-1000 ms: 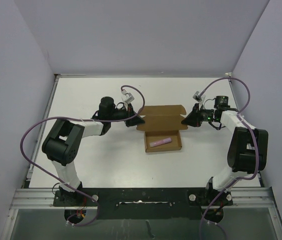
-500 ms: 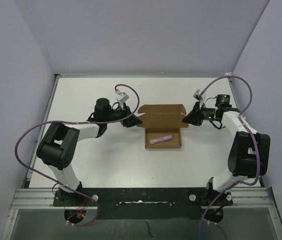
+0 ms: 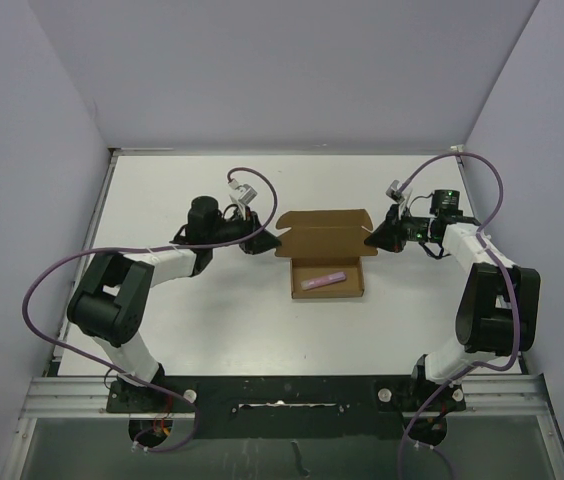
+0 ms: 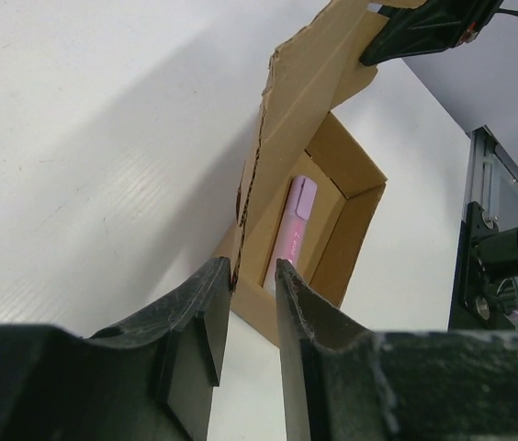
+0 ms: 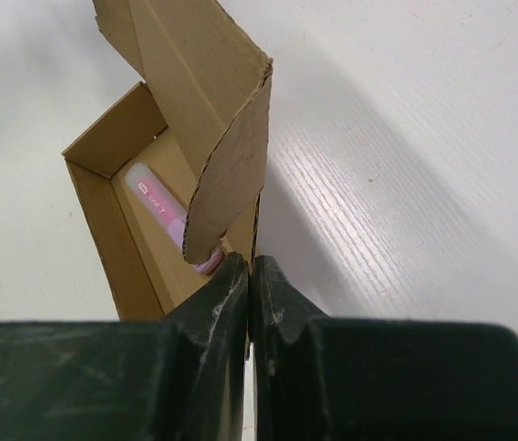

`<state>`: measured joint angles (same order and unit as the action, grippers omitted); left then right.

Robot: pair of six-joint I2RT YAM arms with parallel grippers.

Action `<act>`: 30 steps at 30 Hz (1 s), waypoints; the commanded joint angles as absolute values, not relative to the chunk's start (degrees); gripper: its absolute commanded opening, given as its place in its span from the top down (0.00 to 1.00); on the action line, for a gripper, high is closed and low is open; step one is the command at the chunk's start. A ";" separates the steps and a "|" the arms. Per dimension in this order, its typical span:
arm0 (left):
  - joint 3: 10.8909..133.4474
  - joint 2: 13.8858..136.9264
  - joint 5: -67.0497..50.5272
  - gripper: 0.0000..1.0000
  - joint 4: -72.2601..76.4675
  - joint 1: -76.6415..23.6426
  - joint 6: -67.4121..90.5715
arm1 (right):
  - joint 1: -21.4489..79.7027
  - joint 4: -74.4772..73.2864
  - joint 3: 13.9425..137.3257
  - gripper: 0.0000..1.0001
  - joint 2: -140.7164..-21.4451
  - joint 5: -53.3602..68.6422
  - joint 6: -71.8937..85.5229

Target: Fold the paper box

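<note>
Since a second ago my left arm's elbow has swung outward and toward the near edge, though its tip has stayed at the same corner of the carton. Left gripper (image 4: 250,271) — jaws parted a little, released. The ragged edge of the lid (image 4: 307,96) stands right at their mouth, and I cannot tell whether either finger touches it. Right gripper (image 5: 250,268) — clenched, fingers pressed together on the thin edge at the lid's opposite end, where a curved side flap (image 5: 231,175) hangs just above them. Between the two grippers sits the paper box (image 3: 327,243), plain brown, near the middle of the white table (image 3: 212,330). Its tray (image 5: 89,197) is open on the near side, and its lid is raised along the far wall, tilted rather than flat. Inside the tray a pink tube-like item (image 3: 322,281) lies lengthwise on the floor. Both arms reach inward from their own sides, well apart from each other.
</note>
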<state>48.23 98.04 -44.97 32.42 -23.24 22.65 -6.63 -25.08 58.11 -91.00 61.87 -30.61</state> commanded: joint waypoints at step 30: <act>51.78 96.37 -44.38 1.00 29.80 -24.70 16.84 | -6.77 -27.43 60.55 0.71 -88.94 61.13 -31.32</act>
